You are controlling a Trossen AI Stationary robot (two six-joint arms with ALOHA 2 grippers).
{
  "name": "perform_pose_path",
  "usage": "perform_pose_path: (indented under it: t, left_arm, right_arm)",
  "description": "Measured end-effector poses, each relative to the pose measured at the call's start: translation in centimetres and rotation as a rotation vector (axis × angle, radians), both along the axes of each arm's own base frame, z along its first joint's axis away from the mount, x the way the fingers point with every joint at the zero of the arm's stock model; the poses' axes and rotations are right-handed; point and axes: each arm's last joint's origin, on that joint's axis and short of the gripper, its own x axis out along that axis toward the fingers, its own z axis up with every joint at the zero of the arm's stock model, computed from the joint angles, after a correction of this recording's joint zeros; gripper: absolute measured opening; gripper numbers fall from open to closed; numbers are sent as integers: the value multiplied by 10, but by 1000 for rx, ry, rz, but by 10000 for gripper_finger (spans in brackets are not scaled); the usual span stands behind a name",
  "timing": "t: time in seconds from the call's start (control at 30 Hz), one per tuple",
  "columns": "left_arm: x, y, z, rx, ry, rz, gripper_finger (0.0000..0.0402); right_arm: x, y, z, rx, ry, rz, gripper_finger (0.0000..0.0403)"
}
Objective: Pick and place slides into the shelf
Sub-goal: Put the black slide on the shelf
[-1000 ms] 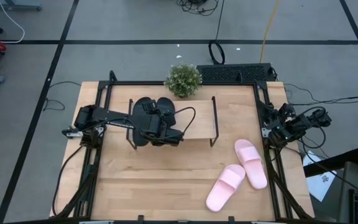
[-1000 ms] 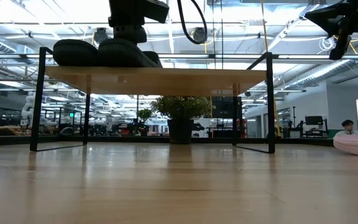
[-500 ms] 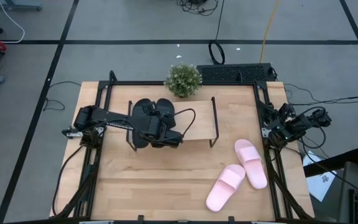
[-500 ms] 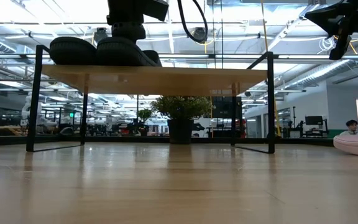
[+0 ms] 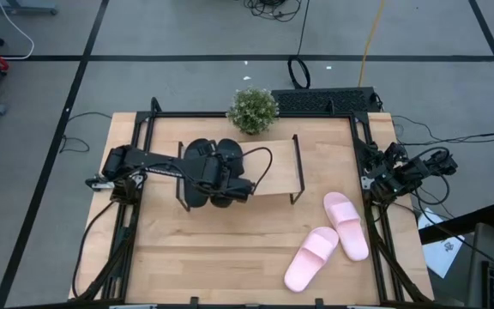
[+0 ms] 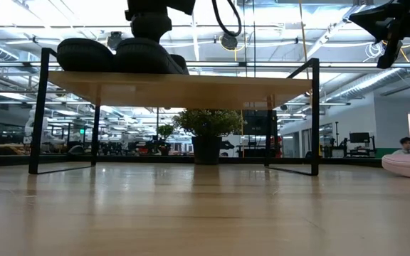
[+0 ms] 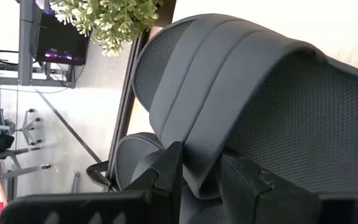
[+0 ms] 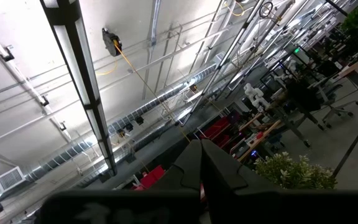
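Observation:
Two black slides (image 5: 200, 163) (image 5: 228, 159) lie side by side on the left end of the shelf (image 5: 273, 167), soles on its board (image 6: 191, 82). My left gripper (image 5: 223, 184) reaches in from the table's left and is shut on the one nearer the shelf's middle (image 6: 148, 57). Its wrist view shows that slide's strap filling the picture, with the other black slide (image 7: 132, 162) behind it. Two pink slides (image 5: 346, 225) (image 5: 310, 257) lie on the table at the near right. My right gripper (image 8: 201, 152) is shut on nothing, folded back at the table's right edge and pointing upward. My left gripper pinches the edge of the black slide's wide strap (image 7: 197, 177) between its two fingers (image 7: 166, 171). The fingers slant down at it from the near right. In the low view the slide's sole rests on the shelf board (image 6: 162, 71).
A small potted plant (image 5: 252, 110) stands at the table's far edge behind the shelf. The right half of the shelf board (image 5: 273, 172) is bare. Open tabletop (image 5: 221, 249) lies between the shelf and the near edge, left of the pink slides.
My left gripper has moved slightly, still shut on the black slide's strap. In the low view the shelf's legs stand wider apart than before: the shelf, with both black slides on it, has slid a little toward the table's near edge.

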Motion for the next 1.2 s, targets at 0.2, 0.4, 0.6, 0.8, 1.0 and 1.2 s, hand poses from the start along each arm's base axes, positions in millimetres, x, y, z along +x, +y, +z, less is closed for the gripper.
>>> perform_pose_path:
  t: [0.2,0.4,0.6,0.8,1.0,1.2]
  left_arm:
    - [0,0,0,-13,3,0,86]
    - [0,-1,0,-39,0,10,86]
    - [0,-1,-1,-58,-3,19,86]
    - [0,-2,-1,-74,-3,26,86]
    - [0,-2,-1,-84,-2,26,86]
    - [0,-1,-1,-54,-8,24,86]
  right_arm:
    - [0,0,0,0,0,0,0]
    - [0,0,0,0,0,0,0]
    - [0,0,0,0,0,0,0]
    - [0,0,0,0,0,0,0]
    - [0,0,0,0,0,0,0]
    - [0,0,0,0,0,0,0]
